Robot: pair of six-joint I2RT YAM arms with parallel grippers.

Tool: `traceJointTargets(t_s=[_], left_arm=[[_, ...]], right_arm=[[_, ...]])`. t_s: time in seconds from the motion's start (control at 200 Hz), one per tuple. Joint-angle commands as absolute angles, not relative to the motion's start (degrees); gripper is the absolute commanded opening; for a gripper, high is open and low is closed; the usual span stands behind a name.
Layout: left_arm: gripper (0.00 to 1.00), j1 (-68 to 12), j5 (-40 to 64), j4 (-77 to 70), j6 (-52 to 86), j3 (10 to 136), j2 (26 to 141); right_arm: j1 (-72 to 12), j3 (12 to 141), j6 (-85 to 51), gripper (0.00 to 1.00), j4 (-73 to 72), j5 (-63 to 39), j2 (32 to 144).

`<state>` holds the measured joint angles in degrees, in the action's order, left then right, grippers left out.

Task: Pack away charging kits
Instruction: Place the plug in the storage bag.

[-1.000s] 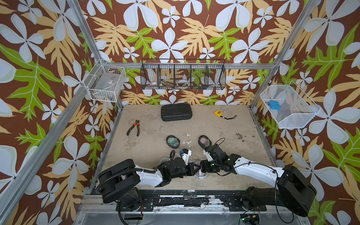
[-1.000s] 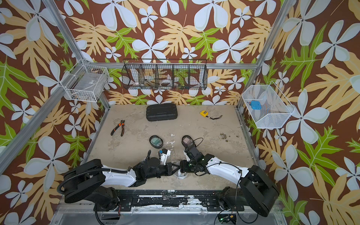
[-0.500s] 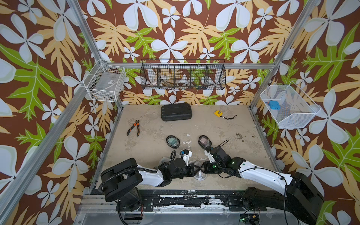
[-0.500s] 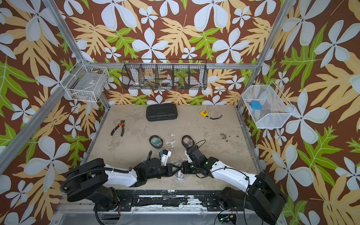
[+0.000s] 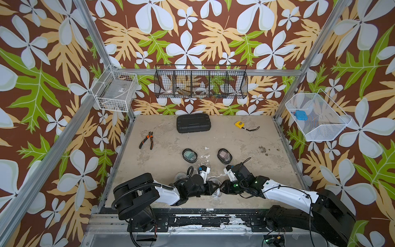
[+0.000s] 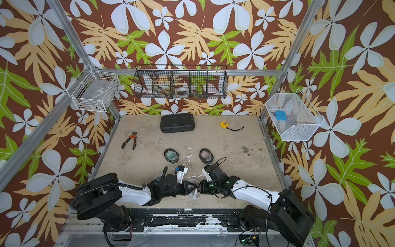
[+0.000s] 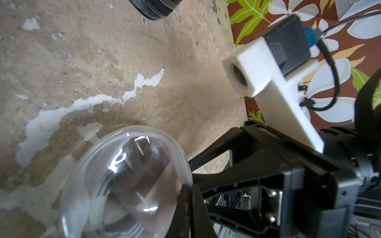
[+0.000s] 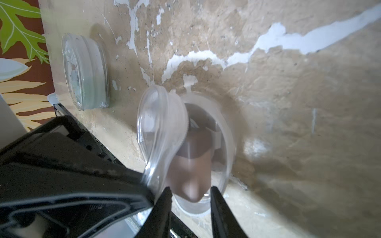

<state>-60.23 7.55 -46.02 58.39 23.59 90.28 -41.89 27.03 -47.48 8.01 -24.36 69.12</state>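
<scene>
Well in front of the black ribbed case (image 5: 193, 123), both arms meet at a clear oval case (image 8: 229, 144). The left gripper (image 7: 189, 191) is pressed together on the rim of the clear lid (image 8: 160, 131), which stands tilted up off the base. The right gripper (image 8: 191, 188) has its jaws apart on either side of the dusty-pink plug (image 8: 195, 164) lying in that case — touching it or not, I cannot tell. Two black-rimmed oval cases (image 5: 189, 155) lie between the ribbed case and the arms
</scene>
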Motion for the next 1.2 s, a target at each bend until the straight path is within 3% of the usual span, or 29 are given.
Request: traceJointTargets(t_s=[0.0, 0.215, 0.656, 0.756, 1.031, 1.091, 1.196], left_arm=[[0.0, -60.3, 7.2, -47.2, 57.8, 23.4, 90.4], [0.0, -60.3, 6.9, -47.4, 57.3, 22.4, 88.7], [0.0, -60.3, 7.8, -51.2, 58.6, 20.4, 88.9], [0.0, -60.3, 7.8, -52.5, 59.1, 19.6, 88.9], [0.0, -60.2, 7.0, -53.1, 59.2, 18.4, 88.0], [0.0, -60.2, 6.9, -53.2, 59.3, 18.3, 88.0], [0.0, -60.2, 7.7, -53.1, 59.2, 18.7, 88.8]], right_arm=[[-41.7, 28.4, -44.9, 0.35, 7.1, -25.1, 68.3], [-40.0, 26.9, -43.7, 0.35, 8.0, -24.5, 64.4], [-39.5, 26.6, -41.4, 0.32, 0.6, -29.2, 71.4], [-39.5, 27.0, -41.1, 0.25, -1.3, -32.0, 74.3], [-39.6, 27.7, -40.4, 0.24, -7.0, -37.9, 77.0], [-39.6, 27.6, -40.2, 0.25, -7.6, -38.2, 76.2], [-39.6, 28.8, -38.3, 0.36, -4.9, -37.8, 75.4]])
